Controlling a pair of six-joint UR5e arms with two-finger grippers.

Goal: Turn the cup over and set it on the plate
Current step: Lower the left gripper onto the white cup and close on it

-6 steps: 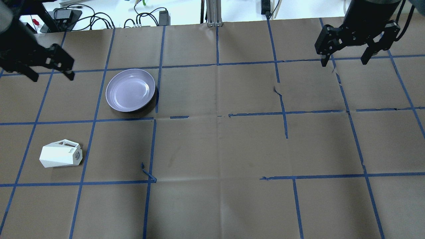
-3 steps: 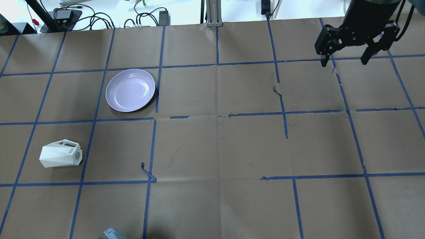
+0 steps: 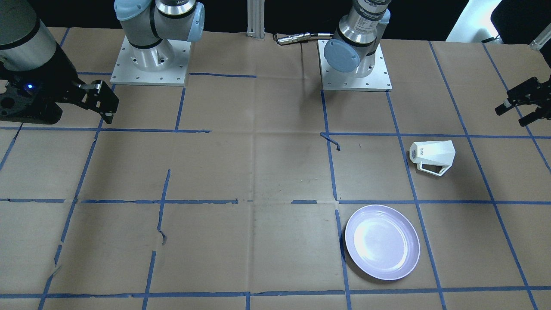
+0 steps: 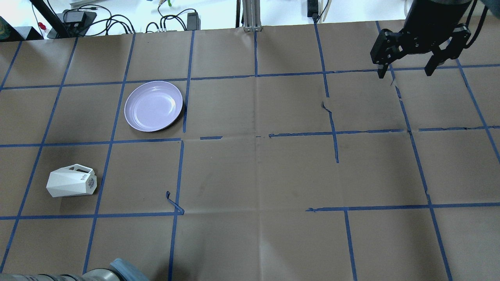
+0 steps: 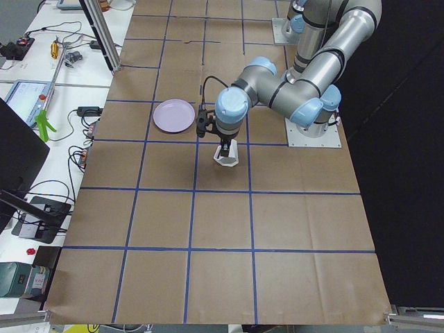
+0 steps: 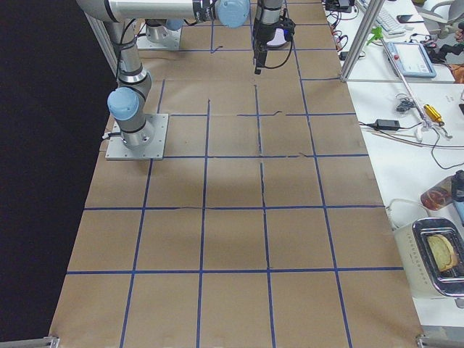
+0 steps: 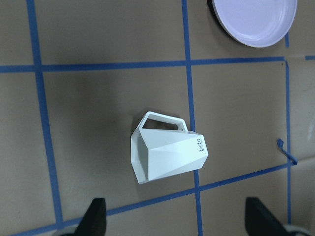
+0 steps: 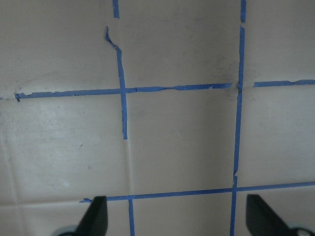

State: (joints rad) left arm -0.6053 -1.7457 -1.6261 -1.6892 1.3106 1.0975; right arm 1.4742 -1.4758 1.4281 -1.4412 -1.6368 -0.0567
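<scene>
The white faceted cup point(image 4: 71, 182) lies on its side at the table's left, its base with the dark logo towards the centre; it also shows in the front view point(image 3: 432, 157) and the left wrist view point(image 7: 167, 153). The lavender plate point(image 4: 153, 105) sits empty further from the robot, apart from the cup; it also shows in the front view point(image 3: 382, 242). My left gripper point(image 7: 177, 221) hangs open and empty high above the cup; it is out of the overhead view. My right gripper point(image 4: 406, 72) is open and empty at the far right, over bare paper point(image 8: 177, 147).
Brown paper with a blue tape grid covers the table. A loose tape curl point(image 4: 174, 205) sticks up right of the cup. Cables and power bricks point(image 4: 117, 19) lie beyond the far edge. The arm bases point(image 3: 148, 60) stand on the robot's side.
My left gripper has moved out of the overhead view's upper left, and my left arm's elbow now shows at its bottom edge. Cup, plate and right gripper have not moved.
</scene>
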